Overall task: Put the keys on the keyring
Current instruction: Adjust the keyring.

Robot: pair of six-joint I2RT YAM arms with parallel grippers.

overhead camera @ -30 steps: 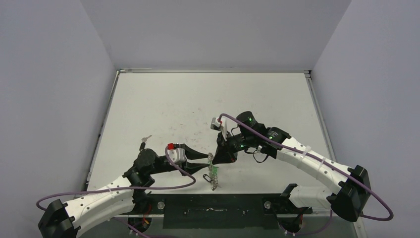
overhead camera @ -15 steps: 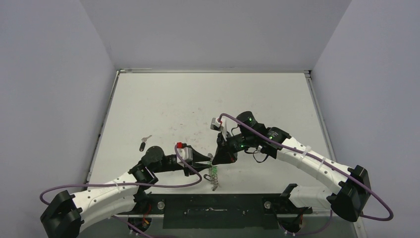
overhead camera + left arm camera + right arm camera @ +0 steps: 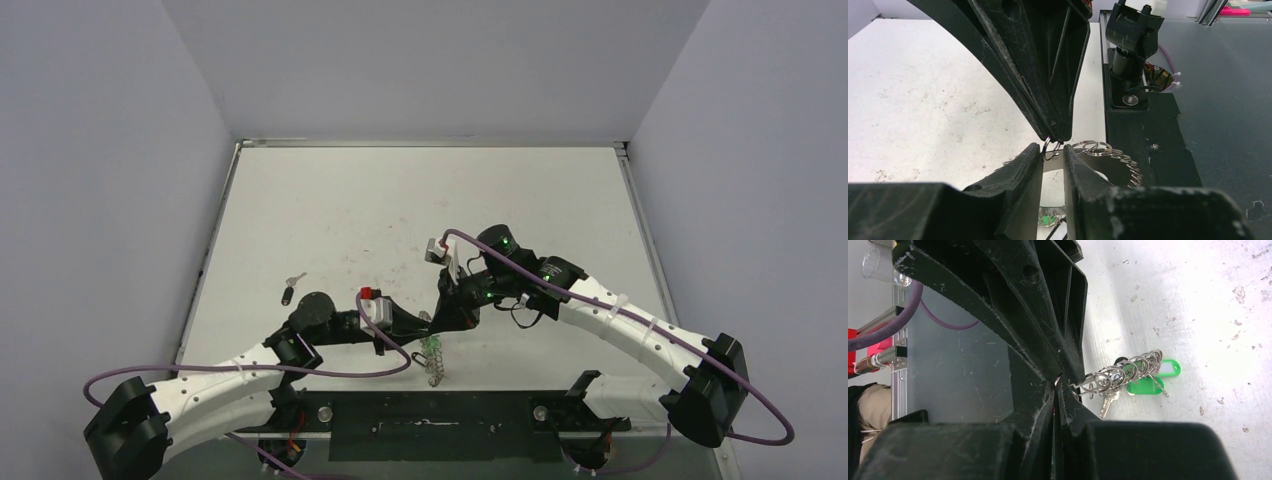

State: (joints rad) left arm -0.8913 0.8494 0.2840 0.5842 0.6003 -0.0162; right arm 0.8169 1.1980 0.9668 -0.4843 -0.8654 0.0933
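Keys: one silver key [image 3: 1107, 402] on the keyring [image 3: 1122, 372], one black-headed key [image 3: 288, 294] on the table [image 3: 400, 200]. My right gripper [image 3: 1057, 382] pinches the keyring; my left gripper [image 3: 1053, 151] straddles it, slightly parted.

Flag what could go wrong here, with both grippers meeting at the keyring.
1. The right gripper pinches the keyring by one thin loop at its very fingertips; a tug could slip it out.
2. The left gripper, jaws narrowly apart, sits tip to tip with the right one; closing could knock it instead of catching the loop.
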